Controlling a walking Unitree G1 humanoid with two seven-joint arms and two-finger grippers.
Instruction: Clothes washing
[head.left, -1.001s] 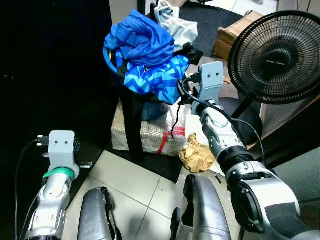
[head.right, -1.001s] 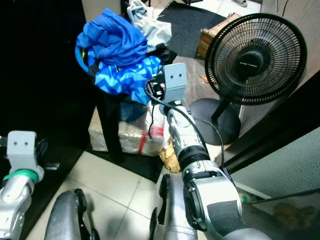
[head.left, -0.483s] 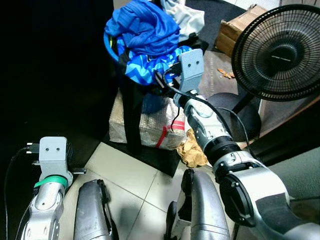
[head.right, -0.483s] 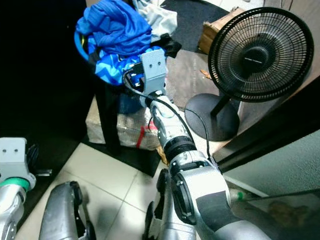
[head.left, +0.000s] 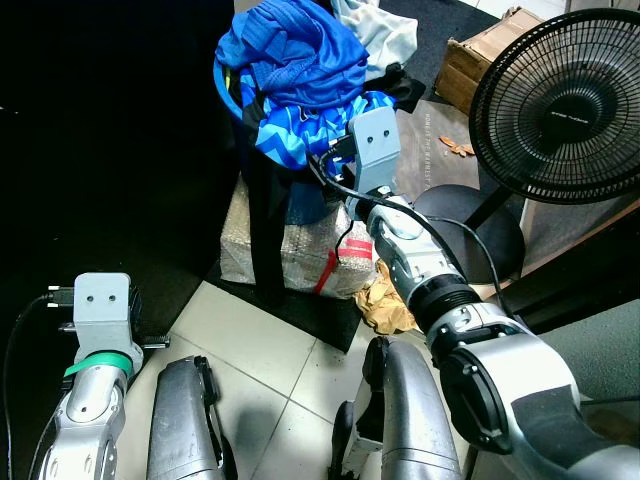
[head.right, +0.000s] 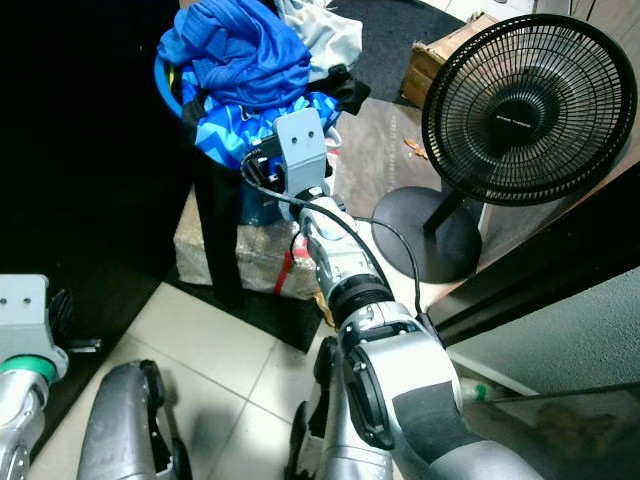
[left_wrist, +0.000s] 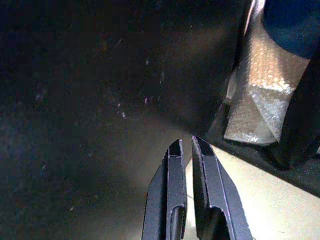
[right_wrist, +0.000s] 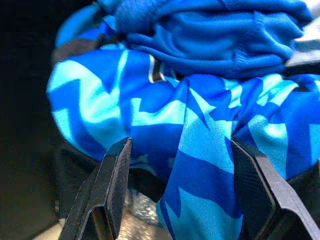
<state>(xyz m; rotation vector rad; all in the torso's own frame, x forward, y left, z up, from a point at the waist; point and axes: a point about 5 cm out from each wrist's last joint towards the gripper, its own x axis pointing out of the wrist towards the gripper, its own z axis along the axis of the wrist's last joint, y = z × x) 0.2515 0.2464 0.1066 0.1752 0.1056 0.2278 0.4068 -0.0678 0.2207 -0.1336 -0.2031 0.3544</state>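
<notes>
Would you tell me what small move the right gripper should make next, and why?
Probably ease forward and close. The right gripper is open, its fingers either side of the patterned blue garment hanging from the clothes pile, not yet pinching it.

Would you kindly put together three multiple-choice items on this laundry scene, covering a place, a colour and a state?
1. The fan stands where relative to the clothes pile?
A. on the robot's right
B. on the robot's left
C. under the pile

2. The patterned garment before the right gripper is
A. red
B. blue
C. yellow

3. The left gripper is
A. spread wide
B. shut
C. holding cloth

Key: 1 A, the head views show the fan right of the pile. 2 B, it has light and dark blue zigzags. 3 B, its fingers lie nearly together with nothing between them.
</notes>
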